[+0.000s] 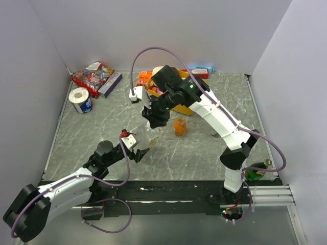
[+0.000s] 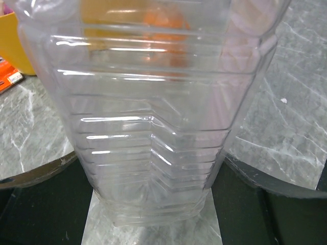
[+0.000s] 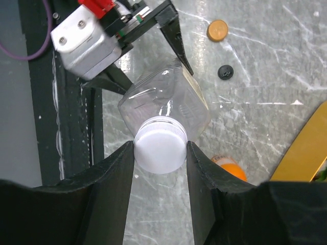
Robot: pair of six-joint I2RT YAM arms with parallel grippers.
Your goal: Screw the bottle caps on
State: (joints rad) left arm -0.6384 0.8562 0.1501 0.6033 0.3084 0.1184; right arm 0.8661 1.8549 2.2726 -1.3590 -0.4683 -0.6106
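Observation:
A clear ribbed bottle stands upright on the table and fills the left wrist view. My left gripper is shut on its lower body, a dark finger on each side. In the top view the left gripper holds the bottle at mid-table. My right gripper comes from above and is shut on the white cap, which sits on the bottle's neck. The orange-gold cap and the black cap lie loose on the table. The orange drink bottle stands uncapped just to the right.
A yellow bowl sits behind the orange bottle, under the right arm. Snack packets and a blue-and-white roll lie at the back left. A green glass bottle lies by the right arm's base. White walls close in three sides.

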